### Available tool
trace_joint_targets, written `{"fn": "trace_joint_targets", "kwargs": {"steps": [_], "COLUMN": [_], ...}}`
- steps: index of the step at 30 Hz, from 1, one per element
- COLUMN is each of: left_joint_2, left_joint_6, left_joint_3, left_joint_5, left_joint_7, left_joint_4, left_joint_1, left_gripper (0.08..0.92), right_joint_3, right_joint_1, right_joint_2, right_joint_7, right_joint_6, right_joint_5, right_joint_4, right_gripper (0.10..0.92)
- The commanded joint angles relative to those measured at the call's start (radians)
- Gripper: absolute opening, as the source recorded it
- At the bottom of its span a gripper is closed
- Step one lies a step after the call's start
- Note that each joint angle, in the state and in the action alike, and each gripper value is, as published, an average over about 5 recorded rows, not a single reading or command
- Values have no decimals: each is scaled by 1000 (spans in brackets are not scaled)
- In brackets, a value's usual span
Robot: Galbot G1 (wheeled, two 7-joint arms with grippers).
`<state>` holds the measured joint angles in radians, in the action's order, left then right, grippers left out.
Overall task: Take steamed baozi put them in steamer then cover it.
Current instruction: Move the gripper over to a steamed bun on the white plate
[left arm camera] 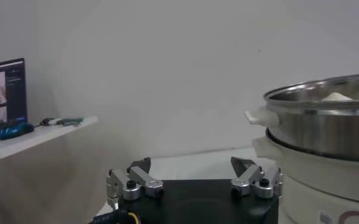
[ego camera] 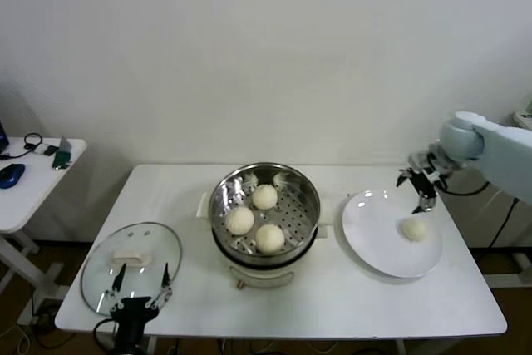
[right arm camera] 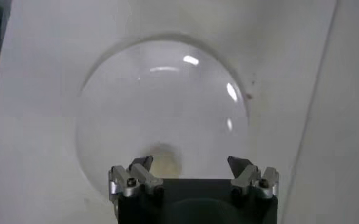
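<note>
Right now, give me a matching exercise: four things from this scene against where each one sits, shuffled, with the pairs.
Things:
1. lid
2. steamer
3. plate
4. right gripper

Places:
A. table centre, holding three baozi
B. table's right side, holding one baozi
C. table's front left corner, by the left gripper
D. in the air over the plate's far edge, open

Pairs: 1-C, 2-A, 3-B, 4-D

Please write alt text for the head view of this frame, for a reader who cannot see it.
A shiny round steel steamer at the middle of a white table holds three cream-white baozi buns; a fourth bun lies on a flat white plate with the open right hand above it. The clear glass lid lies beside the open left hand.
</note>
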<state>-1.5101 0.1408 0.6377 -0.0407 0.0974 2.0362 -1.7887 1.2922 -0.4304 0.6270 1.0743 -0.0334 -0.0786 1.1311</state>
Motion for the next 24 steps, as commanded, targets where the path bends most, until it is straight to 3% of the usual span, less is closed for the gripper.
{"fn": "trace_joint_targets", "kwargs": {"steps": [1, 24], "left_joint_2": [-5, -6], "left_joint_6": [-2, -14], "left_joint_3": [4, 14], "left_joint_5": [2, -11], "left_joint_7": [1, 3], "left_joint_4": [-4, -12], "left_joint_1": [-5, -6], "left_gripper": [823, 823], "right_joint_3": [-280, -353], "right_joint_1": [311, 356], "right_joint_2": [-20, 179], "right_joint_7": [24, 40], "right_joint_6": [5, 43], "right_joint_5": [146, 179], "right_joint_4": [-188, -395], "right_gripper": [823, 823]}}
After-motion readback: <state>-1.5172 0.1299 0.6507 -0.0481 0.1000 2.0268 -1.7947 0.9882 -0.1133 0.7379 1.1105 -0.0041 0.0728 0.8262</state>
